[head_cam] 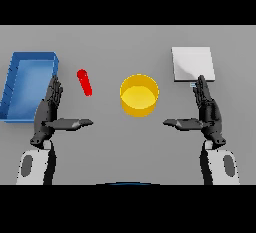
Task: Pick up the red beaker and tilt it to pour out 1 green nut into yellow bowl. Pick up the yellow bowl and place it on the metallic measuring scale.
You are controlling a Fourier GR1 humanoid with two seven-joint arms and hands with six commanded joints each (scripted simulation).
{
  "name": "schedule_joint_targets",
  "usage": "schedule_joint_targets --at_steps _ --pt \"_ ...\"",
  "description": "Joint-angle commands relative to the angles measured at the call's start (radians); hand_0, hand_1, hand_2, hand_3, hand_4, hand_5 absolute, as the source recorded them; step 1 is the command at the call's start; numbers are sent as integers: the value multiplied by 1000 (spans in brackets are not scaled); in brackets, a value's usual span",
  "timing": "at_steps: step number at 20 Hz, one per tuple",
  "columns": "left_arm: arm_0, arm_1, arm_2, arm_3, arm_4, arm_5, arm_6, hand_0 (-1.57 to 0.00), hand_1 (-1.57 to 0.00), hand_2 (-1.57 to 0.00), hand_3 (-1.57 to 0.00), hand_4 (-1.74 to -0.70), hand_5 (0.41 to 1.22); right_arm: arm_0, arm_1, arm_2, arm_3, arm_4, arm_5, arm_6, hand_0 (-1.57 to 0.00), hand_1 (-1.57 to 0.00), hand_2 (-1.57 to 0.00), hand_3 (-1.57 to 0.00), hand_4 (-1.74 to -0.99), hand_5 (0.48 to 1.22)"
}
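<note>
The red beaker is a narrow red tube left of centre, leaning slightly. A yellow bowl stands in the middle of the table. At the back right sits the metallic measuring scale, a pale square plate. My left hand is open, fingers straight and thumb pointing inward, just left of and nearer than the beaker, not touching it. My right hand is open in the same way, right of the bowl and directly in front of the scale. No green nut shows.
A blue tray with raised walls lies at the far left, its right wall beside my left hand's fingertips. The grey table stretches between the two hands.
</note>
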Motion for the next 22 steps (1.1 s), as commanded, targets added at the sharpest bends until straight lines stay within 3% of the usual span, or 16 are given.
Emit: schedule_joint_targets --at_steps 1,6,8,10,15,19,22 --pt "3 -1 -1 -2 0 1 -2 1 1 1 1 -1141 660 1 -1 0 -1 -1 0 -1 1 1 1 1 -1071 578" --pt "20 -5 -10 -15 -5 2 -5 1 1 1 1 -1141 660 7 -10 -4 -5 -5 6 -6 1 1 1 1 -1071 578" --pt "108 33 -94 -131 -101 -12 -51 1 1 1 1 -1143 660 75 -63 76 -83 183 -46 -117 1 1 1 1 -1072 577" --pt "143 54 -122 -202 -130 -19 -8 1 1 1 1 -1142 662 97 -74 113 -109 265 -70 -117 1 1 1 1 -1064 577" --pt "145 63 -147 -218 -158 -27 81 1 1 1 1 -1137 650 106 -80 126 -152 246 -34 -89 1 1 1 1 -1131 607" --pt "48 61 -112 -99 -147 -25 110 1 1 1 1 -1145 643 96 -83 107 -146 194 -6 -91 1 1 1 1 -1189 626" --pt "-43 63 -77 27 -133 -30 71 1 1 1 1 -1178 650 98 -85 107 -147 183 7 -104 1 1 1 1 -1215 628"
